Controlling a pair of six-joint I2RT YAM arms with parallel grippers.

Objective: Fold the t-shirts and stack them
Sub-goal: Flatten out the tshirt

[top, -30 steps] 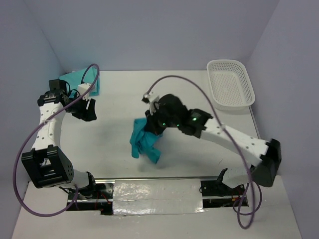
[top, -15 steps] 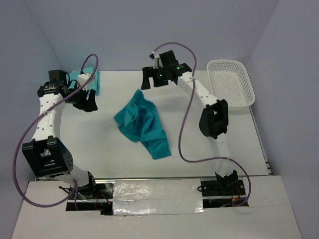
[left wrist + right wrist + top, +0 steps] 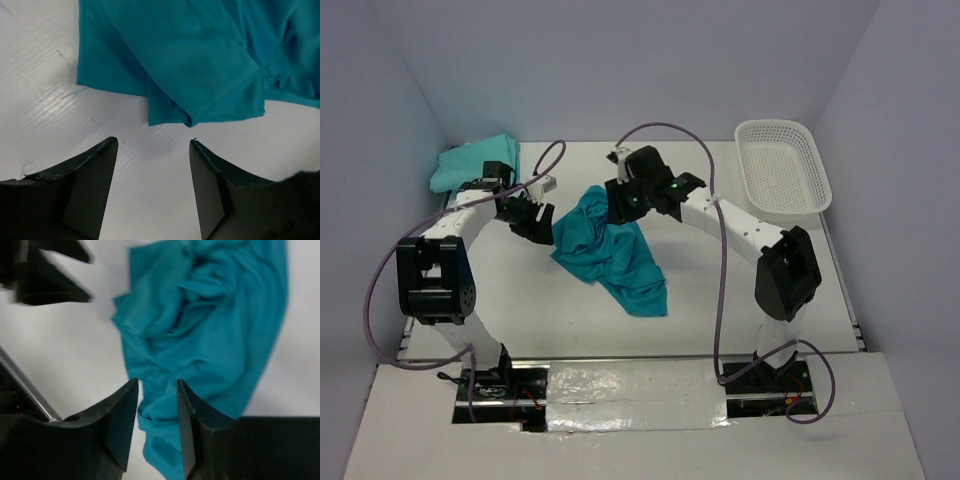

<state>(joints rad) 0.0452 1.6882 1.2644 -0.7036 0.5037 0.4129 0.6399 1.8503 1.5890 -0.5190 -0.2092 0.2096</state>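
centrally, crumpled t-shirt (image 3: 612,258) mid-table, second t-shirt (image 3: 470,165) far-left, white basket (image 3: 782,170) far-right

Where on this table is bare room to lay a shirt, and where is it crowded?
Bare: the near strip between the crumpled shirt and the table edge; the back middle between the folded shirt and the basket. Crowded: centre, left gripper and right gripper at the crumpled shirt.

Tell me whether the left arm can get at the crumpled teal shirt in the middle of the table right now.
Probably yes: the left fingers stand open over bare table, just short of a folded corner of the shirt, with nothing between.
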